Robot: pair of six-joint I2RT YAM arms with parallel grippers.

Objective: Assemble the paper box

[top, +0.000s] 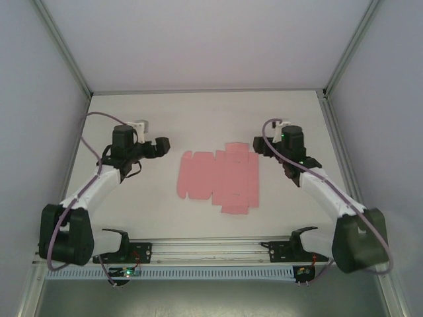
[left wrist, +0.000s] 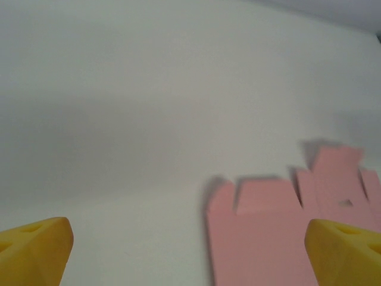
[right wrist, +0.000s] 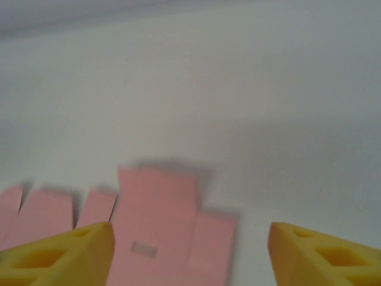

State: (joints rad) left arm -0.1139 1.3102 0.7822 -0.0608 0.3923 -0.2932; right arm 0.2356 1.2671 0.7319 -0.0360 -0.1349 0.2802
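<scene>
The paper box (top: 218, 178) is a flat pale pink die-cut sheet with flaps and tabs, lying in the middle of the white table. My left gripper (top: 160, 146) hovers just left of the sheet, jaws wide open and empty; its yellow fingertips (left wrist: 36, 250) frame the sheet's left edge (left wrist: 268, 238). My right gripper (top: 259, 145) hovers by the sheet's far right corner, also open with nothing in it. From the right wrist, the sheet (right wrist: 155, 220) with its small slot lies between and beyond the yellow fingertips (right wrist: 65, 256).
The white table (top: 211, 119) is walled by grey panels at the back and both sides. A metal rail (top: 211, 249) carrying both arm bases runs along the near edge.
</scene>
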